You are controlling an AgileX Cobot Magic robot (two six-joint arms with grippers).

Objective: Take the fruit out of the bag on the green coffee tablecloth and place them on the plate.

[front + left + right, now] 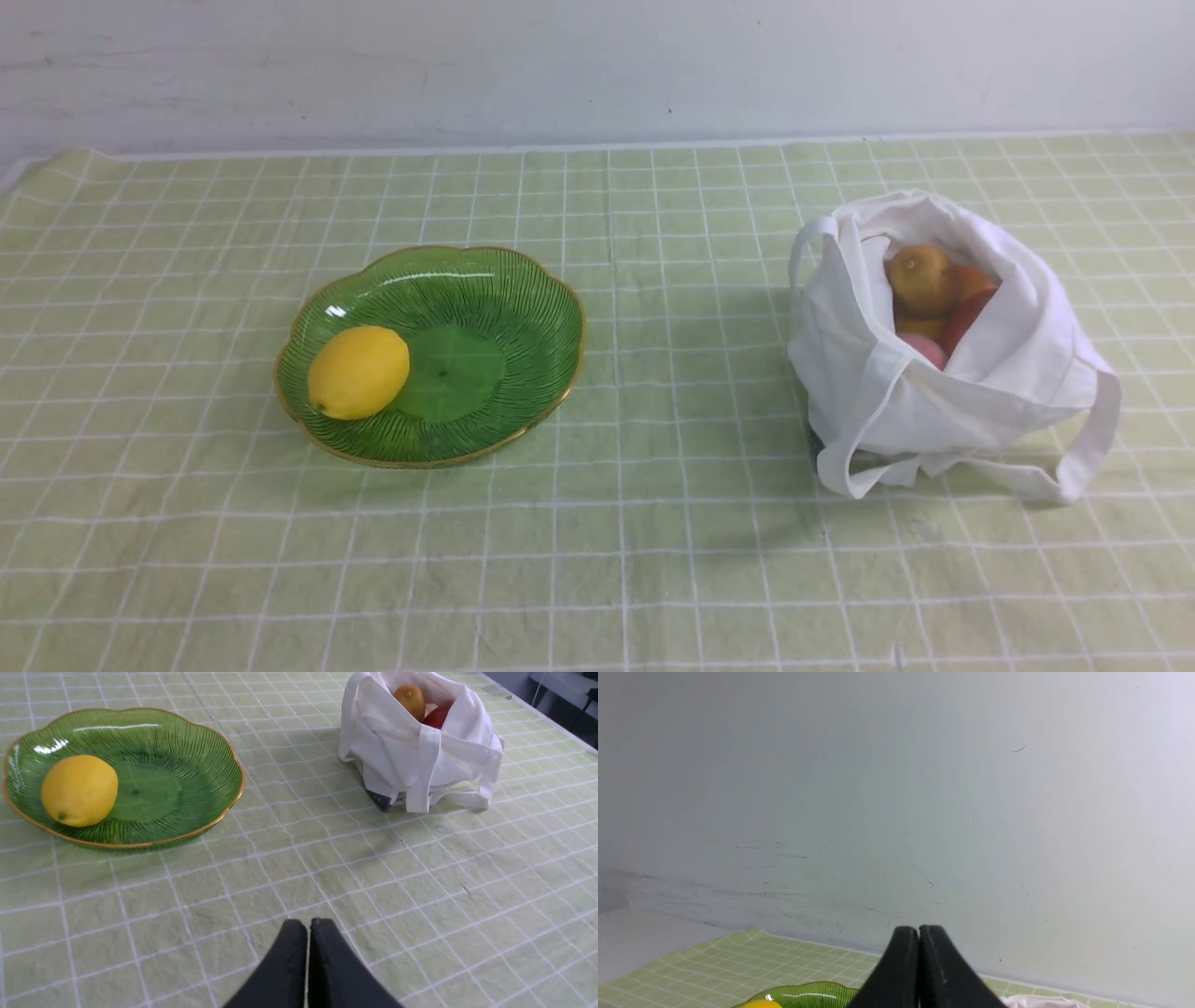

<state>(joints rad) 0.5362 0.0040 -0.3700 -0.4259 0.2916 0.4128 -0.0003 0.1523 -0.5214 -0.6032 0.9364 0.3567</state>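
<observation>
Status: left gripper [308, 926] and right gripper [919, 933] are both pinched shut on nothing, so no carry underway imo.

— yep. lemon [358, 371] sits in the plate [504, 308] already, remaining fruit [920, 277] down in the bag [896, 411], mouth gaping upward for reaching in. Plain tablecloth [672, 392] between them, well apart, loads of room; just the straps [1106, 420] to snag.
</observation>
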